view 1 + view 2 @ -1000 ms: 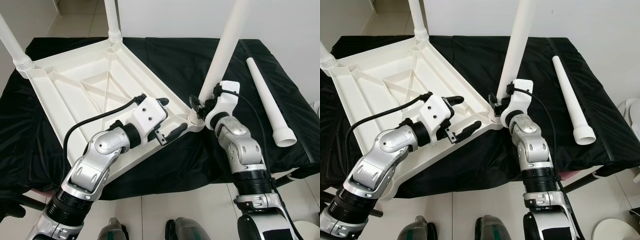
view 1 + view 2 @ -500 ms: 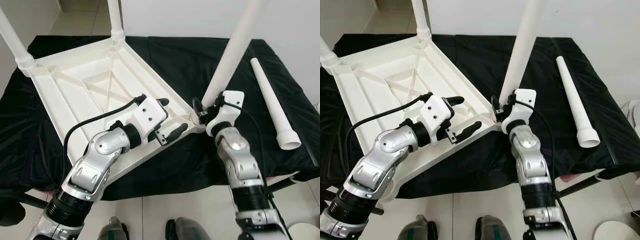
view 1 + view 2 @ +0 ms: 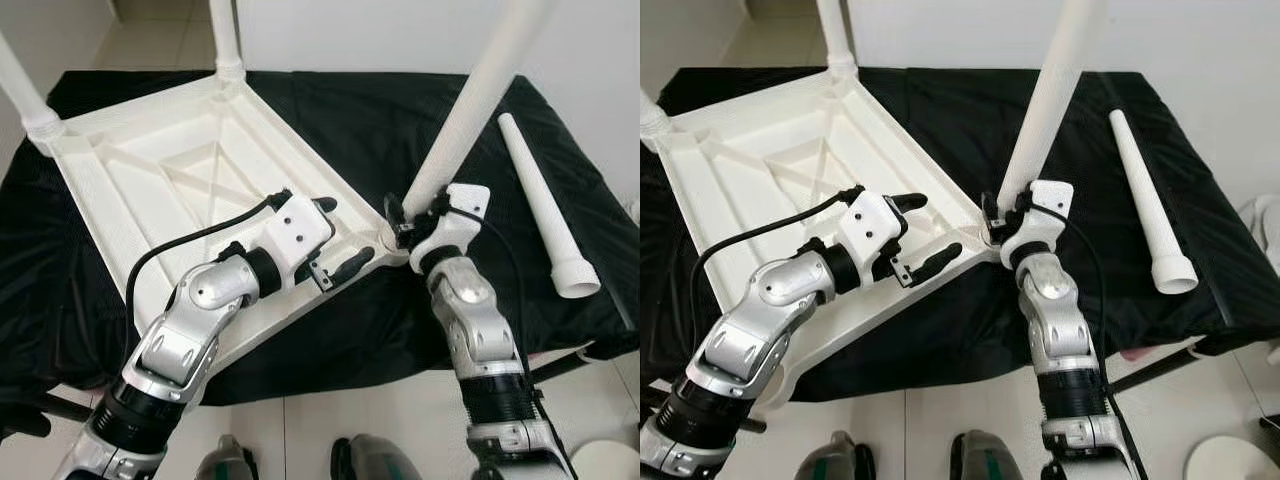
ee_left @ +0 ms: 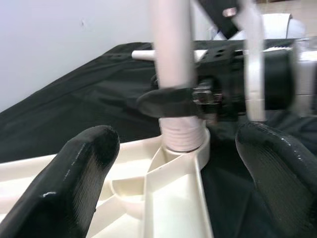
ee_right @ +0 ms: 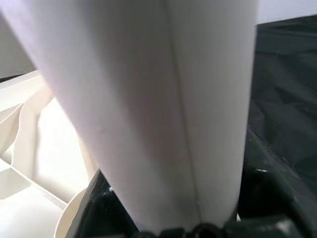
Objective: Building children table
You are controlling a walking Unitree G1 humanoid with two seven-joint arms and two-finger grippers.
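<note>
White leg in right claw

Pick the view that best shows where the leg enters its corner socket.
Left wrist view: the leg seats into the corner socket, right hand around it. Eye views show it small; right wrist view shows leg only.

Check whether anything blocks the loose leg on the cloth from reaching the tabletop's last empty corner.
The left arm does. The loose leg lies alone on the black cloth, off the robot's right side. The tabletop lies upside down; its near-left corner is hidden behind the left arm, so that socket cannot be judged.
</note>
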